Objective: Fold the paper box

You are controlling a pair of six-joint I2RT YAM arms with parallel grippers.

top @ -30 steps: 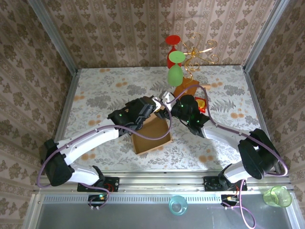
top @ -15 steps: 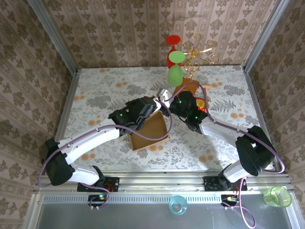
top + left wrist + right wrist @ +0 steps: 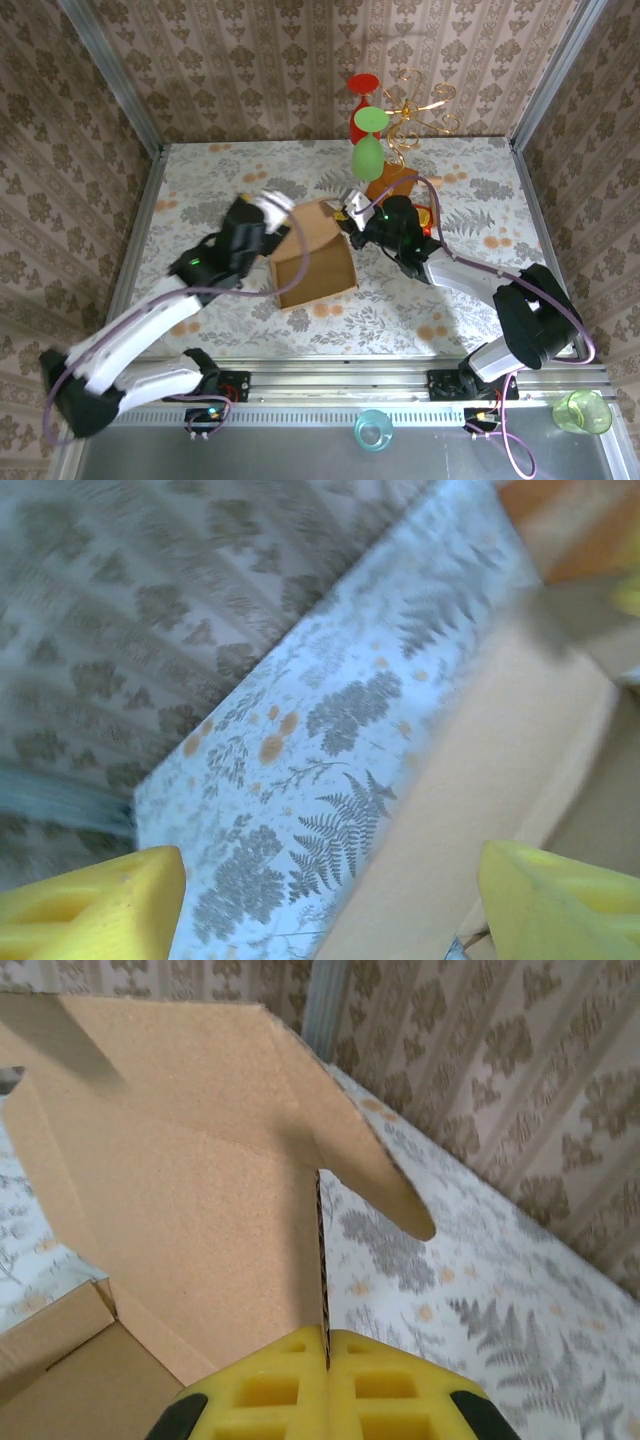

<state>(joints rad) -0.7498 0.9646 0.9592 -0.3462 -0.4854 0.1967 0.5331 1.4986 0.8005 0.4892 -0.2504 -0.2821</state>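
1. paper box [image 3: 312, 262] sits mid-frame in the top view on the desk [image 3: 200, 180]; partly erected, flaps up
2. right gripper [image 3: 328, 1355]: jaws pressed together, pinching a flap edge at the box's upper right
3. left gripper [image 3: 268, 207]: jaws spread, gripping nothing; at the box's upper left, blurred

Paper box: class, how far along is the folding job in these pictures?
Done: the paper box has raised walls, a shallow tray. In hand: the right end effector is shut on the edge of an upright flap; the left end effector stands open beside it. Left: folding that flap down to close the box.
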